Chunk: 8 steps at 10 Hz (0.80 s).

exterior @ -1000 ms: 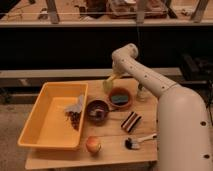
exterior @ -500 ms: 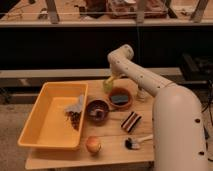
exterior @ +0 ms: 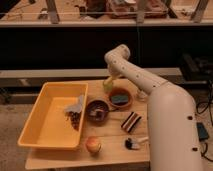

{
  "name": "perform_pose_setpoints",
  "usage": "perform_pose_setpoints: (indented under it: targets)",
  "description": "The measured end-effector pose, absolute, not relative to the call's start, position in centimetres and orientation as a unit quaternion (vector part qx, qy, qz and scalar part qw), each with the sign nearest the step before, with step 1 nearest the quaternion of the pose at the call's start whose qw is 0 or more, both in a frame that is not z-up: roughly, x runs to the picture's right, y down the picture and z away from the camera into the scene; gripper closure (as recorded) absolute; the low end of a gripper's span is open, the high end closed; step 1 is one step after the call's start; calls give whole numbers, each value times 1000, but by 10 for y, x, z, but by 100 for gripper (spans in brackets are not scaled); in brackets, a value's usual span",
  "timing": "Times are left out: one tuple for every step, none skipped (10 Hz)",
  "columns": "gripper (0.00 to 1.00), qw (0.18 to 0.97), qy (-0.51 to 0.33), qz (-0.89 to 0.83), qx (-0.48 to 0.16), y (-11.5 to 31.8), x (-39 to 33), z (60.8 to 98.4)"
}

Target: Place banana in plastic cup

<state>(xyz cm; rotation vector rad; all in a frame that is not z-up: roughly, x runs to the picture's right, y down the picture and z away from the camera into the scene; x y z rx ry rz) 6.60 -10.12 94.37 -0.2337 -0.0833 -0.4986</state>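
While the arm reaches over the desk, the gripper releases the banana directly above the plastic cup, beside the terracotta bowl.

1 gripper at plastic cup, 2 bowls, 1 apple, 1 bin

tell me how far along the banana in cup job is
Nearly there, by the look of it. The hand is at the far edge of the table, right over the plastic cup, with a pale yellow piece, likely the banana, at the cup's mouth. It is being released now. Left: pull the arm away.
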Motion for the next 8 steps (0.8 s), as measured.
perform_pose_setpoints:
  targets:
    - [27,962,-41,-245,-117,-101,66,946]
    - [26,962,-42,-243,-119,-100,65,948]
    - [26,962,-41,-241,-120,-101,67,950]
    - [26,963,-40,-238,-120,-102,69,951]
    - [26,964,-39,-236,-119,-104,72,952]
    - [26,964,-38,-234,-118,-106,74,952]
    - [26,965,-38,-231,-118,-107,75,952]
    - [26,966,-41,-225,-120,-109,77,951]
